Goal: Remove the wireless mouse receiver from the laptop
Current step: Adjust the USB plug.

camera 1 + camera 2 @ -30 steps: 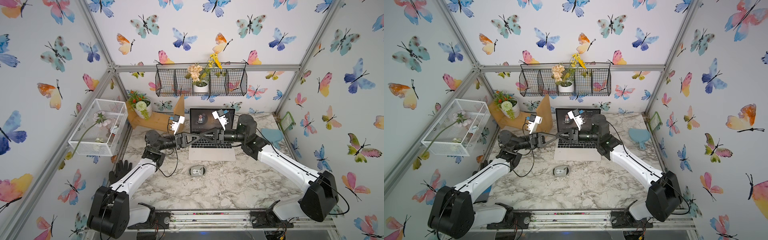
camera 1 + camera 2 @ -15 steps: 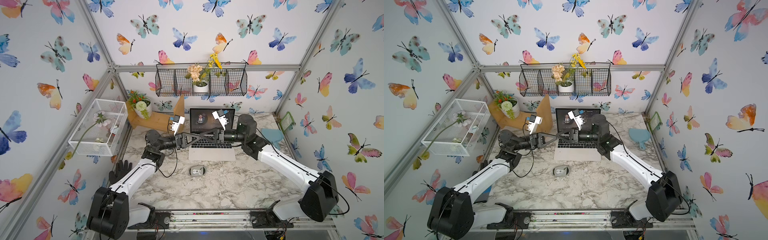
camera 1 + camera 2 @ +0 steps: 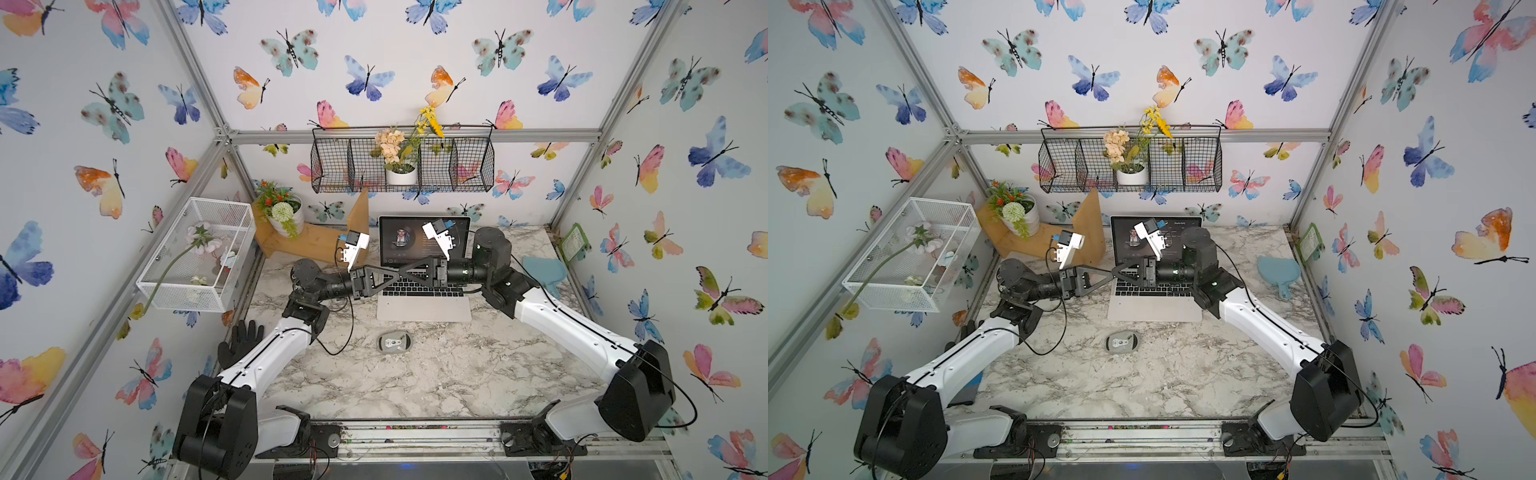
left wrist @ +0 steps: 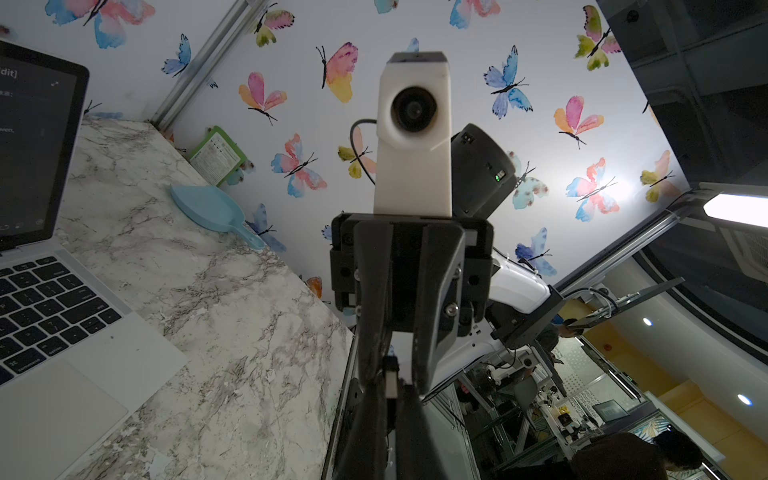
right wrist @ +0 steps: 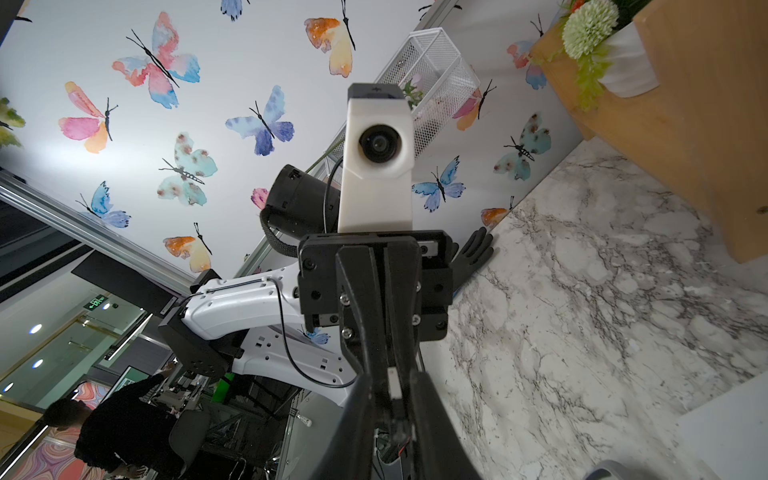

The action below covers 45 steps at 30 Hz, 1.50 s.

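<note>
My two grippers meet tip to tip in the air above the keyboard of the silver laptop (image 3: 424, 309) (image 3: 1154, 309). The left gripper (image 3: 395, 275) (image 4: 390, 390) is shut on the silver plug end of the wireless mouse receiver (image 4: 390, 380). Its black cap points into the right gripper (image 3: 405, 274) (image 5: 395, 386). The right jaws stand narrowly on either side of the receiver (image 5: 392, 383), with a slim gap showing on one side. In both top views the receiver is too small to make out.
A grey mouse (image 3: 395, 342) lies in front of the laptop. A wooden stand with a potted plant (image 3: 316, 243) sits at the back left, beside a white wire basket (image 3: 199, 257). A blue scoop (image 3: 544, 272) lies at the right. A black glove (image 3: 241, 340) lies at the left edge.
The right gripper's jaws have narrowed around the receiver's cap. Both arms have hardly moved, and the left gripper has kept its hold.
</note>
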Available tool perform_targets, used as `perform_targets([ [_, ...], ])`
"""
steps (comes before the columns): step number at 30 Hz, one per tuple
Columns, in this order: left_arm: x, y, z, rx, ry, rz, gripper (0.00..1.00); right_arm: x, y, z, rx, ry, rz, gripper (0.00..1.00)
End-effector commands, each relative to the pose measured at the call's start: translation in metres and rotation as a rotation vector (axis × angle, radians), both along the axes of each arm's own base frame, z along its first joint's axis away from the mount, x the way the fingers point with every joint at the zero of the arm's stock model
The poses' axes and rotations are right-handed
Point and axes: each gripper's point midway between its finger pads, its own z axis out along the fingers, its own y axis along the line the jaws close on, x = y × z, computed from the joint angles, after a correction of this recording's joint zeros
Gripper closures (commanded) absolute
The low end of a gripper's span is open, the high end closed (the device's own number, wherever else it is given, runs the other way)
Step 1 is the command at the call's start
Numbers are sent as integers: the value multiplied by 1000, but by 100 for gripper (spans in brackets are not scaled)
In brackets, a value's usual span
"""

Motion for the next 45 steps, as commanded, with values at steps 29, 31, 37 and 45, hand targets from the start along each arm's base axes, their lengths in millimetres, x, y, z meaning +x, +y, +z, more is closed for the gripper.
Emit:
perform_targets([
  [29, -4, 4, 16, -13, -88, 23, 100, -3, 0, -6, -37, 26, -9, 86],
  [31, -4, 4, 17, -14, -92, 25, 100, -3, 1, -8, -36, 33, -4, 88],
  [37, -3, 5, 17, -16, -93, 35, 99, -4, 1, -10, -36, 46, 3, 92],
  [45, -1, 5, 19, -20, -102, 50, 97, -5, 2, -9, -30, 63, 17, 96],
])
